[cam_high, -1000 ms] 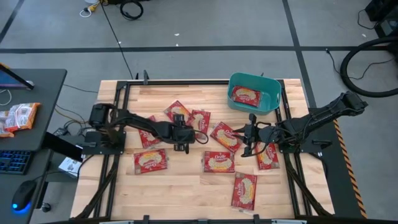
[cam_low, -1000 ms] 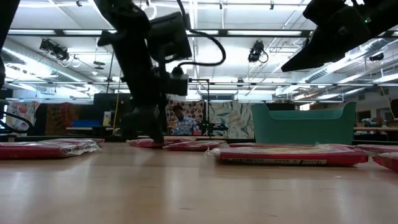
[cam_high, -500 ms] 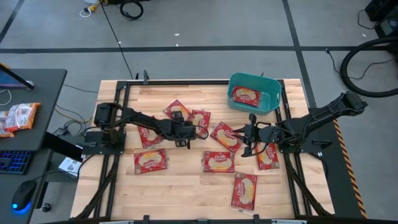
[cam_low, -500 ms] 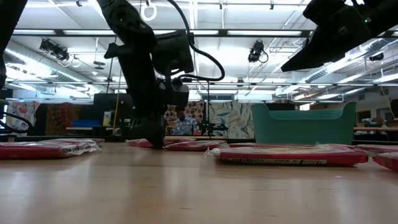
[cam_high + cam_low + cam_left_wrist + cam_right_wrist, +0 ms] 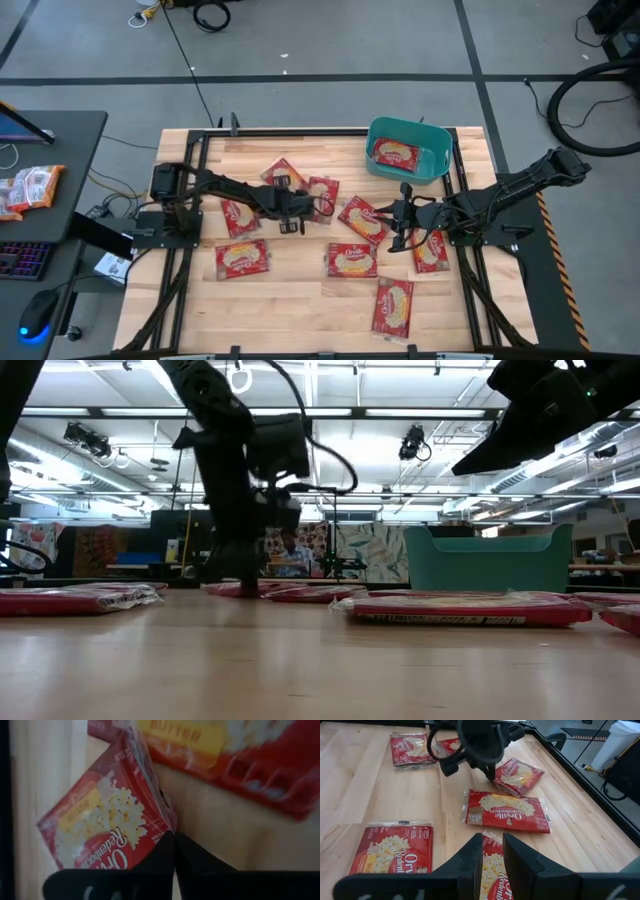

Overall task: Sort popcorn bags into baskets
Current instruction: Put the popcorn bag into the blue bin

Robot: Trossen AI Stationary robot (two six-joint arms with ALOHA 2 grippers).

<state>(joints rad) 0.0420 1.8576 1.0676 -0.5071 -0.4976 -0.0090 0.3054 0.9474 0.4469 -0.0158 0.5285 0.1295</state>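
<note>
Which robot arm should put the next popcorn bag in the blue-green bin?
Probably the left. The left gripper has its fingers shut on the edge of a popcorn bag, ready to lift. The right gripper hovers over another bag, holding nothing, though nearer the teal bin.

Readable print stood only on the popcorn bags. In the right wrist view, the bag lying crosswise ahead of the fingers [image 5: 507, 811] read "Orville Redenbacher's", and the nearer bag beside them [image 5: 392, 851] showed "Orv" above "Reden". In the left wrist view, the pinched bag [image 5: 107, 827] carried "Redenbac" and a yellow "BUTTER" panel; the bag beyond it [image 5: 225, 755] read "BUTTER".
</note>
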